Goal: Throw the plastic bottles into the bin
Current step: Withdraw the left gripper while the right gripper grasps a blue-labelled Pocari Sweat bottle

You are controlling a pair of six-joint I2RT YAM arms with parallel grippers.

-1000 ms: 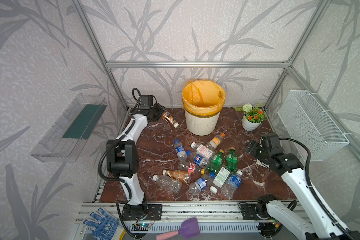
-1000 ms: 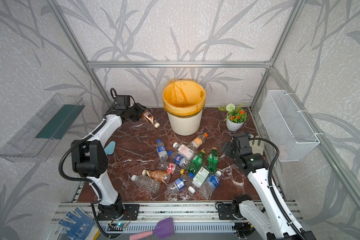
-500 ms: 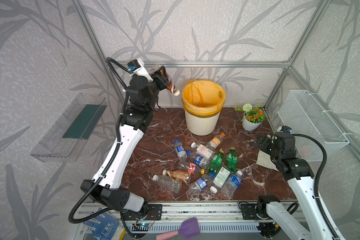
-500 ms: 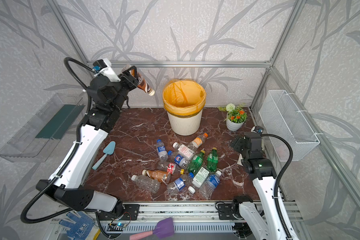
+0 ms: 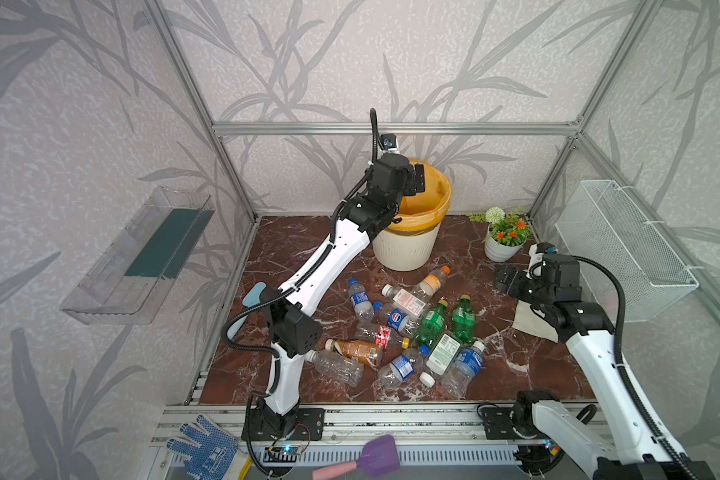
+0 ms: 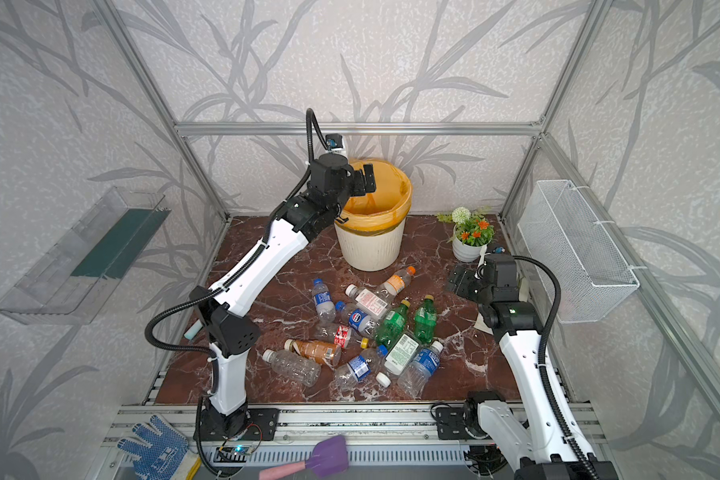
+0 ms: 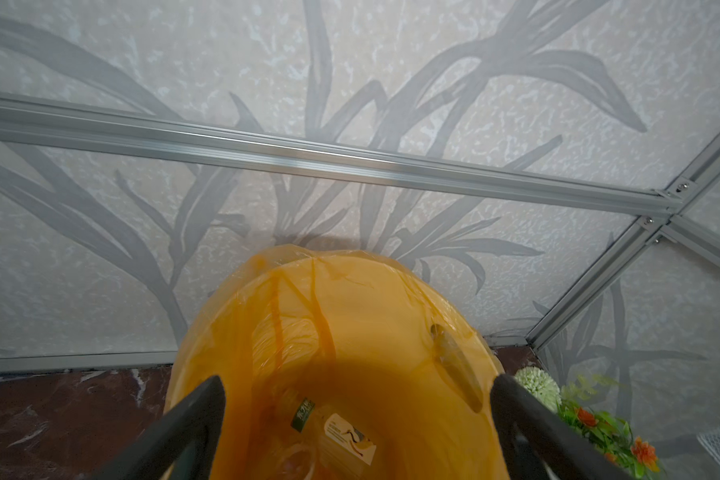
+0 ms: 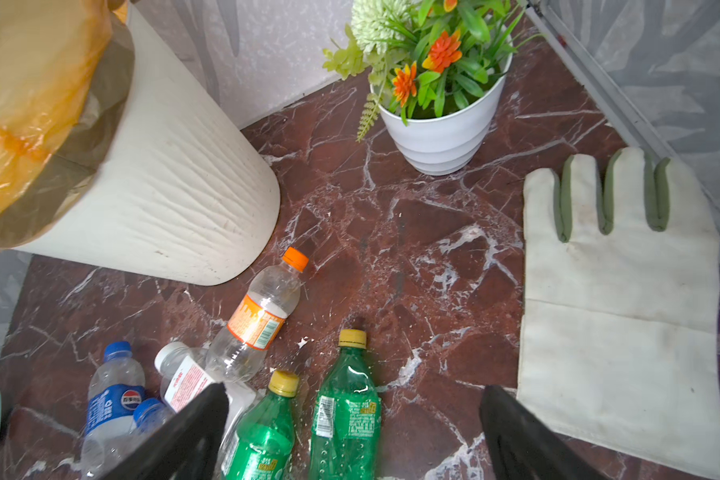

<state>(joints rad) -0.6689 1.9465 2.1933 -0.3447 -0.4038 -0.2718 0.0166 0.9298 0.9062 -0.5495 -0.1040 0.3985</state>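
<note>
– Risks from here, quick?
– Main one's on the R side. See the right tool: it hangs over the pile w/ jaws spread wide, nothing in them. Under it the green bottle nearer the glove lies just beside the second green bottle. Imo a straight drop could pinch both, or squirt one out sideways, since it's smooth round plastic. The cream glove is near too and might snag.
– And the L arm?
– There the left tool sits over the mouth of the bin, jaws fully apart, empty. Labelled bottles lie down inside the liner. Pulling back low could catch the bag rim & tip the bin. Both arms going for the same pile could also bump.
– Where are the other plastic bottles?
– Heaped on the desk in front of the bin, between the arms.
– Counts?
– Twelve on the desk, give or take one bc they overlap: two green, one brown, the others clear. At least two visible in the bin; any more below, can't tell. Also:
- one bin
- one flower pot
- one wire basket
- two gloves: the cream one and a blue dotted glove
- one purple spatula
- one pale-blue scoop
</note>
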